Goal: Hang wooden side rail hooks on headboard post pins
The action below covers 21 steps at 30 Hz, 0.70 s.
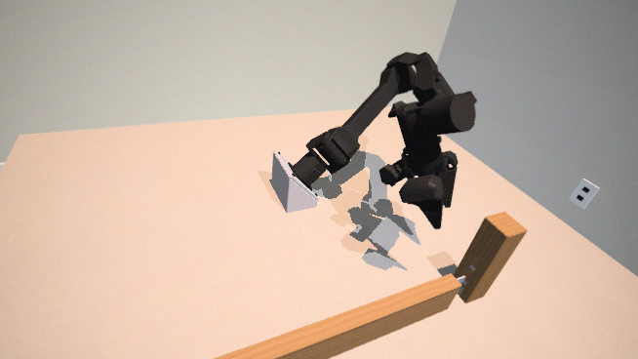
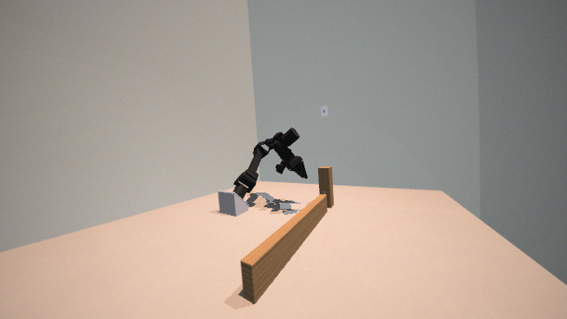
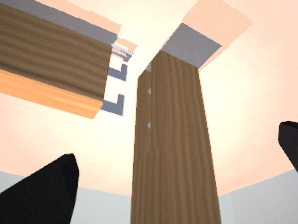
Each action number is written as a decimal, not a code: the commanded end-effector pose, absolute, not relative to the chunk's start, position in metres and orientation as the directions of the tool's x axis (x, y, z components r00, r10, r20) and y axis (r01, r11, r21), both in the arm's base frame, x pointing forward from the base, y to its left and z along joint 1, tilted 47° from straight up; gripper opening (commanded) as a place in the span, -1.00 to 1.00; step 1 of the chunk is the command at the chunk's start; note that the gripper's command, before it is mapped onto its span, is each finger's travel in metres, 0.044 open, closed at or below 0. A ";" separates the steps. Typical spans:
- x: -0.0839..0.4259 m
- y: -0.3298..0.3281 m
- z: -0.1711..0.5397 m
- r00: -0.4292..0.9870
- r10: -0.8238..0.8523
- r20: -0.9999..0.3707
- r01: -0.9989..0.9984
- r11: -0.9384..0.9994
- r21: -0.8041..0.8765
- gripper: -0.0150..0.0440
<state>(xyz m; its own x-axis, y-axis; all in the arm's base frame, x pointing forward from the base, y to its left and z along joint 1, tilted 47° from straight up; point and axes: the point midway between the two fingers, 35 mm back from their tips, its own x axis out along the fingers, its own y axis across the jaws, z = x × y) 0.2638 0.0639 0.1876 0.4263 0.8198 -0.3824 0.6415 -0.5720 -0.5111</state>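
Note:
The wooden side rail [image 1: 366, 314] [image 2: 282, 253] [image 3: 55, 55] stands on its long narrow edge, its far end resting on the table [image 1: 146, 244] [image 2: 390, 269]. The headboard post [image 1: 480, 249] [image 2: 325, 182] [image 3: 175, 175] stands upright just beyond the rail's other end. Steel hooks [image 1: 461, 281] [image 3: 120, 106] stick out of that end toward the post. In the wrist view a gap parts them from the post, and three pins [image 3: 149, 125] show bare in its slot. My gripper [image 1: 443, 216] [image 2: 305, 177] [image 3: 180, 142] is open and empty, above the table on the arm's side of the post.
The arm's pale wedge base [image 1: 301, 195] [image 2: 231, 204] stands on the table, left of the post in the top and exterior views. The arm arches up from it. A wall with an outlet [image 1: 584, 193] [image 2: 324, 111] is behind the post.

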 end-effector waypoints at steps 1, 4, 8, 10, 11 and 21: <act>0.264 0.064 0.188 0.425 0.822 -0.379 0.638 -0.569 -0.519 1.00; 0.264 0.064 0.188 0.425 0.822 -0.379 0.638 -0.569 -0.519 1.00; 0.273 0.061 0.192 0.389 0.825 -0.410 0.684 -0.556 -0.471 1.00; 0.280 0.058 0.194 0.356 0.828 -0.433 0.724 -0.537 -0.433 1.00; 0.284 0.057 0.196 0.338 0.830 -0.444 0.743 -0.525 -0.415 1.00; 0.315 0.046 0.203 0.132 0.850 -0.509 0.919 -0.297 -0.259 1.00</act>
<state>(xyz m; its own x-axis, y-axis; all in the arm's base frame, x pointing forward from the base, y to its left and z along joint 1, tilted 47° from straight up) 0.3048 0.0501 0.2013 0.2133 0.8446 -0.4910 0.8611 -0.3999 -0.3139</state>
